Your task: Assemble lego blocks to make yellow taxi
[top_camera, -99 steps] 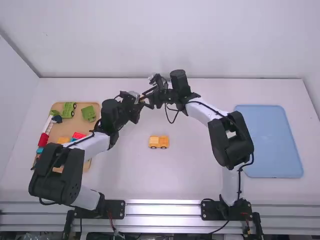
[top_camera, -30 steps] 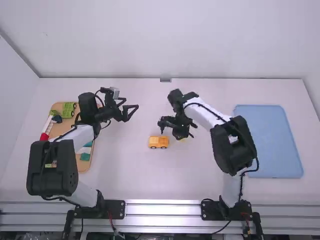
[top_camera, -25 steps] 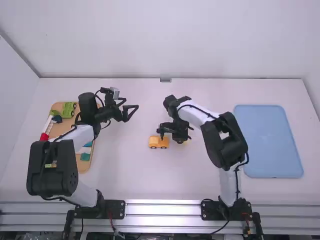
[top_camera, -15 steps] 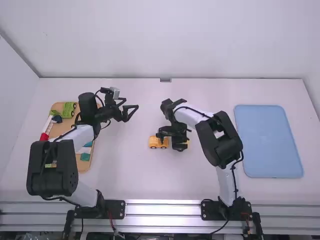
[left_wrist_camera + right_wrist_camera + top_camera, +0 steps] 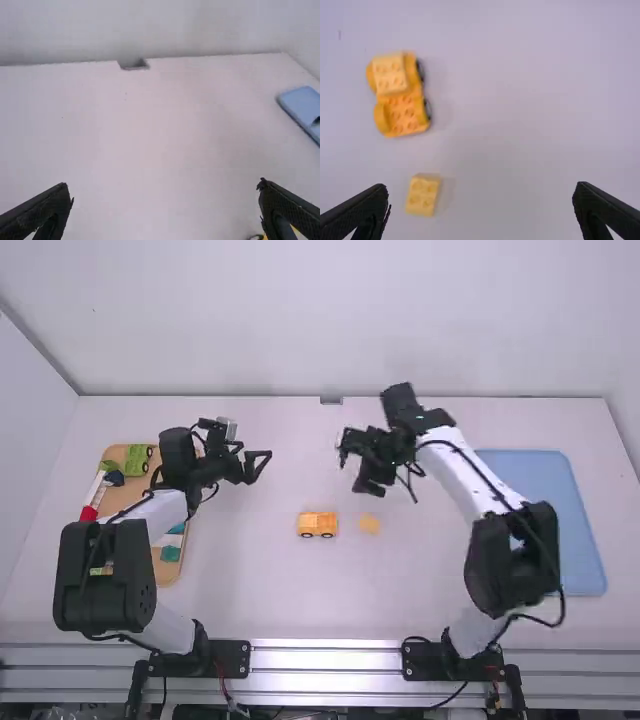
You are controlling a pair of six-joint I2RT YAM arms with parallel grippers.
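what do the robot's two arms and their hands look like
Both arms match: smooth white links joined by chunky black joints, with a thin black cable running along each. The left hand and right hand are black too, each with two fingers that taper toward the tip; up close, their surfaces look textured. Each arm's base is a black mount at the table's near edge.

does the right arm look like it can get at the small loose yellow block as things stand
Probably yes: the right gripper is open and empty, and the loose block lies on bare table beside the taxi, nothing over it.
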